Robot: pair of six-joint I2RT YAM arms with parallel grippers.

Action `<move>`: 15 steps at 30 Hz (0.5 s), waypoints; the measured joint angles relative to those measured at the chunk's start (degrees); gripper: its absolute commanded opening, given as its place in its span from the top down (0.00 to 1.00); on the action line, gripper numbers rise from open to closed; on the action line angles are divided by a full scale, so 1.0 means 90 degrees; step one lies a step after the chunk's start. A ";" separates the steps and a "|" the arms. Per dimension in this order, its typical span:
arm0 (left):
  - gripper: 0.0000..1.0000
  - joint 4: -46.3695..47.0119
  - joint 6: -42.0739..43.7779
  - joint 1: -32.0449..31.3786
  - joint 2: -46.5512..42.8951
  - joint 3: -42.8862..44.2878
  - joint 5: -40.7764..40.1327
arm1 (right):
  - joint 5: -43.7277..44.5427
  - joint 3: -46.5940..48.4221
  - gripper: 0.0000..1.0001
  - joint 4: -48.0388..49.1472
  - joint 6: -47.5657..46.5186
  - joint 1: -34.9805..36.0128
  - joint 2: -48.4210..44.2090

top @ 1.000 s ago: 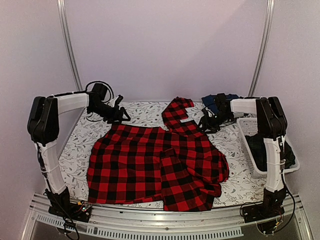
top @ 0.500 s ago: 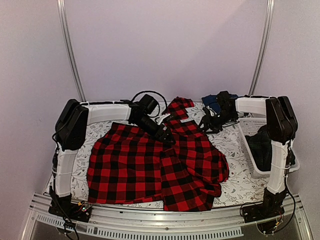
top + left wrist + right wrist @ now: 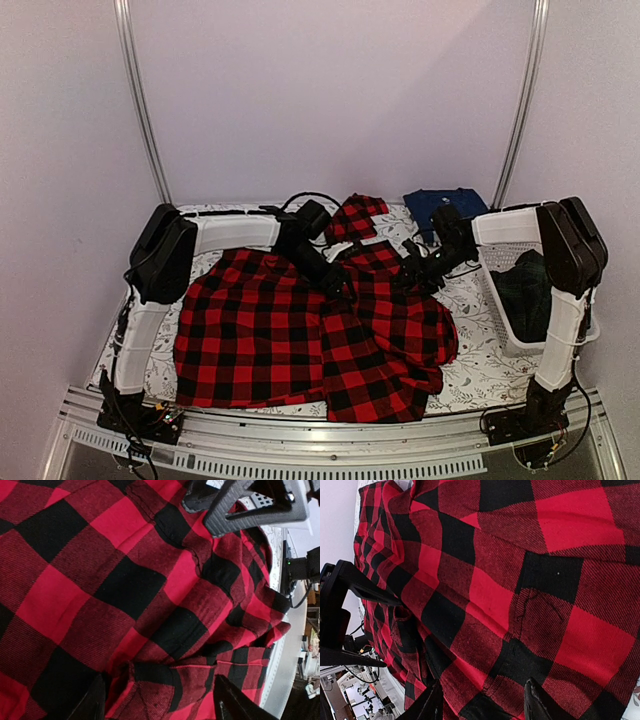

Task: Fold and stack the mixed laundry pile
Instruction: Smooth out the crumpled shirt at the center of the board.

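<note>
The red-and-black checked flannel shirt [image 3: 290, 335] lies spread over the middle of the table, one sleeve [image 3: 355, 212] reaching to the back. My left gripper [image 3: 340, 287] is open just above the shirt's middle; in the left wrist view [image 3: 161, 707] checked cloth [image 3: 125, 590] fills the gap between its fingers. My right gripper [image 3: 412, 274] is open over the shirt's right upper part [image 3: 483, 706], facing the left one. The navy folded garment [image 3: 445, 203] lies at the back right. The dark plaid garment [image 3: 527, 285] is in the basket.
The white lattice basket [image 3: 497, 312] stands at the table's right edge. The floral table cloth [image 3: 472, 368] shows around the shirt. The two grippers are close together, each visible in the other's wrist view: the right one [image 3: 250, 505], the left one [image 3: 340, 610].
My left arm has swung from the table's back left to the shirt's middle. My right gripper has come forward from beside the navy garment onto the shirt.
</note>
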 measured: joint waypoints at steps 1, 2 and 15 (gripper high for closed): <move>0.32 -0.0027 0.0012 -0.0034 0.0005 0.0000 0.0012 | -0.0002 -0.0039 0.46 0.0041 0.0017 0.0000 0.0000; 0.35 -0.0049 0.0022 -0.0063 0.0017 0.0000 0.0027 | -0.0002 -0.0070 0.46 0.0095 0.0036 0.0000 0.0000; 1.00 -0.0005 0.0267 -0.0228 -0.0534 -0.0546 -0.0044 | 0.0007 -0.0102 0.47 0.0493 0.0080 0.0010 0.0352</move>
